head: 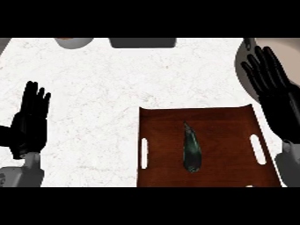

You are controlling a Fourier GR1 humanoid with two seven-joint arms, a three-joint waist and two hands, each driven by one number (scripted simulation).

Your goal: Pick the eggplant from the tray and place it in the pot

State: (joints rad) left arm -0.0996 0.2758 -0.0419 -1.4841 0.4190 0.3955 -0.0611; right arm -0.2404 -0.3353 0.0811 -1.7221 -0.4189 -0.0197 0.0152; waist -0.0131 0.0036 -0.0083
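Note:
A dark green-black eggplant [192,149] lies lengthwise in the middle of a brown wooden tray [230,127] with white handle slots, at the lower right of the counter. My right hand [281,94] is open with fingers straight, held above the tray's far right corner and apart from the eggplant. Part of a grey pot [244,66] shows at the right edge, mostly hidden behind that hand. My left hand [30,121] rests open, fingers up, at the left side of the counter.
The white marble counter [107,96] stretches between the hands. A dark grey rectangular object [142,42] sits at the far edge, and a rounded grey item [74,42] lies to its left.

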